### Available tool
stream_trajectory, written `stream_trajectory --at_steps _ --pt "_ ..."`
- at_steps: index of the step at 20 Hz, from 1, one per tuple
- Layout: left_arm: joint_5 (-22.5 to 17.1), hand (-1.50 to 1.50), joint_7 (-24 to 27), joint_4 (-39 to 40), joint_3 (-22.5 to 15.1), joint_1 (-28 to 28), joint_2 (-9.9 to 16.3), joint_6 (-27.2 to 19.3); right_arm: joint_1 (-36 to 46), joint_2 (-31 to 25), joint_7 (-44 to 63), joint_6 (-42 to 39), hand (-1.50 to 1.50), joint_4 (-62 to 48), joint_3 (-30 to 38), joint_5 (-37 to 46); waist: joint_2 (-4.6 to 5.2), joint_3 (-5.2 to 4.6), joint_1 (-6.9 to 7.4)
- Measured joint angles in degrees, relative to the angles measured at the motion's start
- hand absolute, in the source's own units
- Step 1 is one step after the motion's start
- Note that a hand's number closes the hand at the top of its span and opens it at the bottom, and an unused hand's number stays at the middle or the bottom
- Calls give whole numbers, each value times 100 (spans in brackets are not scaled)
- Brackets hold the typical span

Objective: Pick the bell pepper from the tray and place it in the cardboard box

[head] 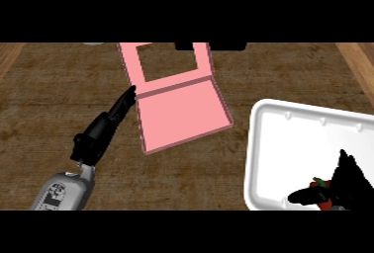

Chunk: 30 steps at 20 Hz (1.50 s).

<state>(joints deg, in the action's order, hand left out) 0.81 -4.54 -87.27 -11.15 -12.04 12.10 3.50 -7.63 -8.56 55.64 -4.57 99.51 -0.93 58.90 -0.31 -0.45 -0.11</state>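
Writing: we read none on any item | Left hand (102,131): over the wooden tabletop (51,108), fingers straight, tips beside the pink box (179,111), holding nothing | Right hand (343,185): low over the white tray (292,148), fingers curled round the red pepper (320,187) | Pepper: we see it inside the tray, lower right.

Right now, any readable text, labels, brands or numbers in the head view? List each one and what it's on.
No readable text anywhere.
Left forearm: small dark marks on the grey casing, too blurred to read.
Pink box: plain, no print.
White tray: plain, no print.
Bell pepper, mostly hidden by the right hand: no label visible.
Left hand: plain black.
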Motion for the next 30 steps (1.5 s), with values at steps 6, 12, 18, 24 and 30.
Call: stream_trajectory --at_steps 6,12,18,24,30 --pt "185 0 9 32 5 -4 -202 11 101 -33 -30 -53 -150 -233 135 84 -7 -10 1" --pt "271 0 -48 -151 29 164 -270 89 136 -57 -221 -71 150 -408 221 8 -26 -36 9" --pt "306 0 28 -45 193 49 -271 167 184 -209 -483 80 150 -628 184 224 -31 -43 11" --pt "305 0 -22 4 131 -28 -339 261 419 -333 -1187 -121 150 -229 -994 780 -20 -64 185" --pt "332 0 2 69 -48 -146 -437 361 1273 -23 -2525 -512 150 90 -3238 1185 15 -1 539"
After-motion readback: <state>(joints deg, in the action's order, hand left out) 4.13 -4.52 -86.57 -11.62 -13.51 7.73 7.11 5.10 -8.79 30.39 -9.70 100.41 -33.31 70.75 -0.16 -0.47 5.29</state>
